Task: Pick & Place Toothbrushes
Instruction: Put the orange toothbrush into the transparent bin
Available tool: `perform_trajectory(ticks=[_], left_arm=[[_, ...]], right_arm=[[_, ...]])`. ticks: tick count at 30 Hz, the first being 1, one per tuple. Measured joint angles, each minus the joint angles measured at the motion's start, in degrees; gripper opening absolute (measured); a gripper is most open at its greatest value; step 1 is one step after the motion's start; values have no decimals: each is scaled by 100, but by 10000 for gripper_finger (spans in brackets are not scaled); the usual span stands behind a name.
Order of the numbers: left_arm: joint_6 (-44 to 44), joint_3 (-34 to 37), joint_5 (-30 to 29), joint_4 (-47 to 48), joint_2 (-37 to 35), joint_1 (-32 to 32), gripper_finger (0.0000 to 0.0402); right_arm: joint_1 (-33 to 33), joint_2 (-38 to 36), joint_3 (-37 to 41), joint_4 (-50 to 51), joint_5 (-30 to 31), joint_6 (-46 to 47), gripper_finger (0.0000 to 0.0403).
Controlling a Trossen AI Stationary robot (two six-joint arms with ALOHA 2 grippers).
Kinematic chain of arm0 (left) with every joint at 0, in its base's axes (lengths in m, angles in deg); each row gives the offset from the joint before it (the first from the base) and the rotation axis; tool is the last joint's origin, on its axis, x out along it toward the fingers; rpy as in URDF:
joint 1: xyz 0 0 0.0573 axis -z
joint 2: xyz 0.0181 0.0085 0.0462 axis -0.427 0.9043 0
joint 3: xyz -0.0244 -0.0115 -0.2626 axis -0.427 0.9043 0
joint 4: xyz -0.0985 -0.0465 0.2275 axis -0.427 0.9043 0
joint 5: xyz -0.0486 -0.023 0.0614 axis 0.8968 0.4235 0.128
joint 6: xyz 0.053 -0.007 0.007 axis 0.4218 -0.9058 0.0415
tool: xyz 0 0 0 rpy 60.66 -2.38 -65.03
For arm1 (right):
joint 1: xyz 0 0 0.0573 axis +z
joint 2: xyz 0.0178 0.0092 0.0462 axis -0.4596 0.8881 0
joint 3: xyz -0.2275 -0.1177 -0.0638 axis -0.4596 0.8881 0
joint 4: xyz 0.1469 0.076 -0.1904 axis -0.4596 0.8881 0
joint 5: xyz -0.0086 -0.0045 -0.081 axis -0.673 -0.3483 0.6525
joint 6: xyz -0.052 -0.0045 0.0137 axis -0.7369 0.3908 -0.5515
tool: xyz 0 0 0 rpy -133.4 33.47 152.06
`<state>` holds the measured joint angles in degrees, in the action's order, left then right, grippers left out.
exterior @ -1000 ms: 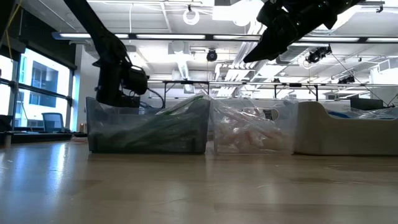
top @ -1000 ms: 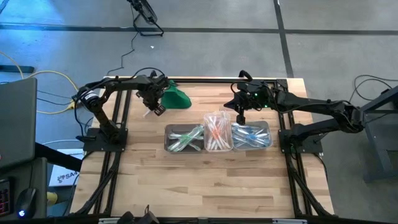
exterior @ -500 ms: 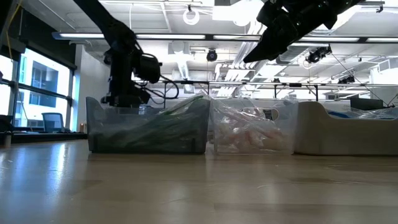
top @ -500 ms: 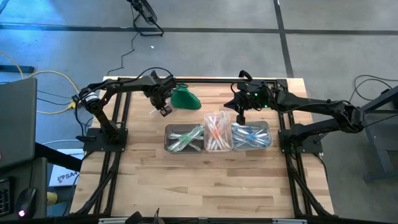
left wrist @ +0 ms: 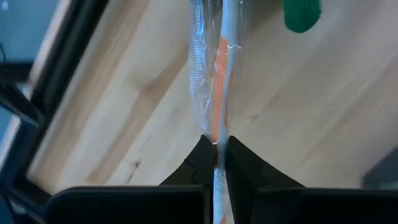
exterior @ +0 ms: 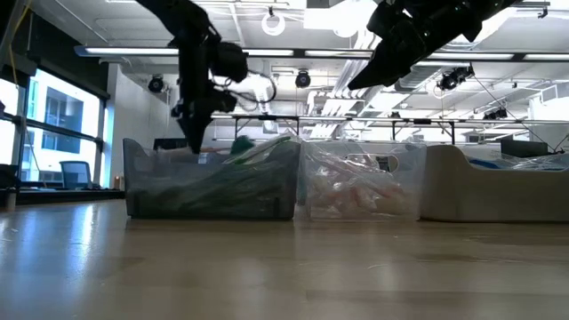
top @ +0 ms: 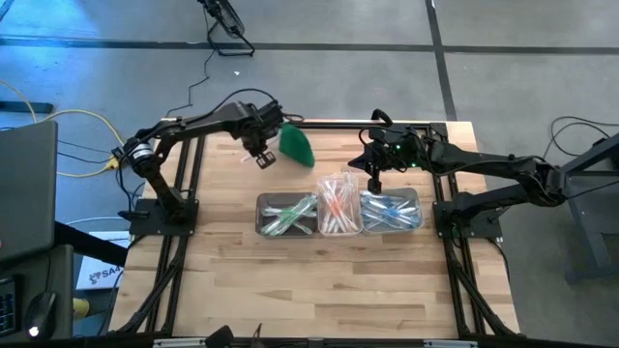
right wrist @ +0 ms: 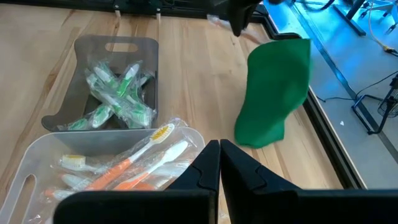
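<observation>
I am looking down on three small clear rectangular plastic tubs sitting side by side in a row at the middle of the pale wooden table (top: 329,280). The left tub (top: 287,214) is holding wrapped toothbrushes with green parts (top: 290,215), the middle tub (top: 338,205) is holding wrapped toothbrushes with orange-pink parts (top: 337,203), and the right tub (top: 392,210) is holding wrapped toothbrushes with blue parts (top: 390,211). My left gripper (top: 261,156) is hanging above the table behind the left tub, well apart from the row, and its fingers are pinching one clear-wrapped whitish toothbrush with an orange-pink part (left wrist: 219,93); in the left wrist view the wrapped stick is running straight out from between the narrow jaws. A solid green cloth-like lump (top: 297,146) is hanging in the air just beside that gripper, near the far edge. My right gripper (top: 374,184) is hovering over the gap between the middle and right tubs with its fingers pressed together and nothing between them. In the low view the green-filled tub (exterior: 212,180) and the orange-filled tub (exterior: 360,184) are standing next to each other on the wood.
</observation>
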<state>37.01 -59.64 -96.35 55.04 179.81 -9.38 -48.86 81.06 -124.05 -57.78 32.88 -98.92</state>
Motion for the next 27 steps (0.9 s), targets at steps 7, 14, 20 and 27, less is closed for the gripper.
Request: perform_trajectory(ticks=[7, 14, 20, 27], left_arm=[[148, -544, 49, 54, -2, 343, 10], [272, -654, 228, -4, -2, 684, 10], [273, -654, 242, -263, -2, 821, 10], [372, -654, 1091, -974, -2, 807, 10]], right_arm=[[0, 0, 0, 0, 1, 0, 4], [0, 0, 0, 0, 1, 0, 4], [0, 0, 0, 0, 1, 0, 4], [0, 0, 0, -2, -1, 0, 4]])
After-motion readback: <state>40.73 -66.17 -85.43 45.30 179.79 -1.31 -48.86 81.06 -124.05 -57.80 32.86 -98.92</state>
